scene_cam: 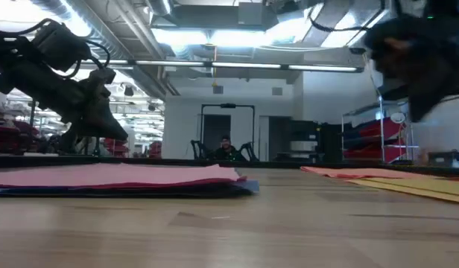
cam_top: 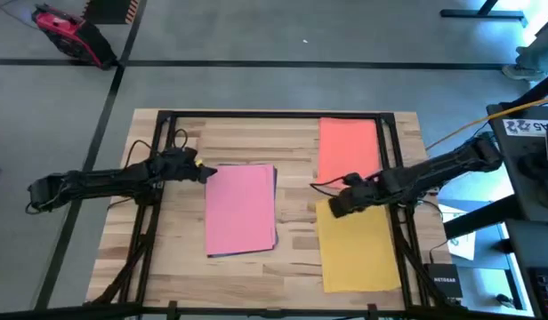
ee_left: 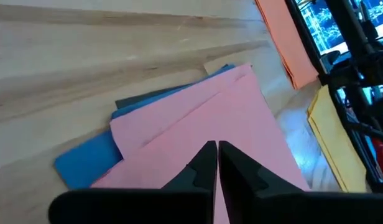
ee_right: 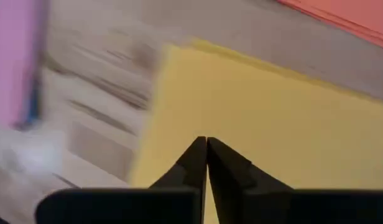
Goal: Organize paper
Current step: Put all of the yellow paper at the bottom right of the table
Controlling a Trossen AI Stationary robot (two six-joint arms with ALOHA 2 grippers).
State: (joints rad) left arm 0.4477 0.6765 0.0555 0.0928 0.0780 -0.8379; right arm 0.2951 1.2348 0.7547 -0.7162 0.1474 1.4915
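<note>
Industrial lab or workshop: exposed ceiling ducts [scene_cam: 125,33], storage racks [scene_cam: 371,138], wooden workbench [cam_top: 256,133], grey floor [cam_top: 256,36].

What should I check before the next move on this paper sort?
1. Left gripper jaws shut, empty, over the pink sheet: ok.
2. Right gripper jaws shut, empty, over the yellow sheet: ok.
3. Pink stack squared: not ok; the blue sheet underneath fans out at one corner.
4. Orange sheet and yellow sheet overlap: no.
5. Black sheet located: cannot tell; a dark edge shows under the pink stack.
</note>
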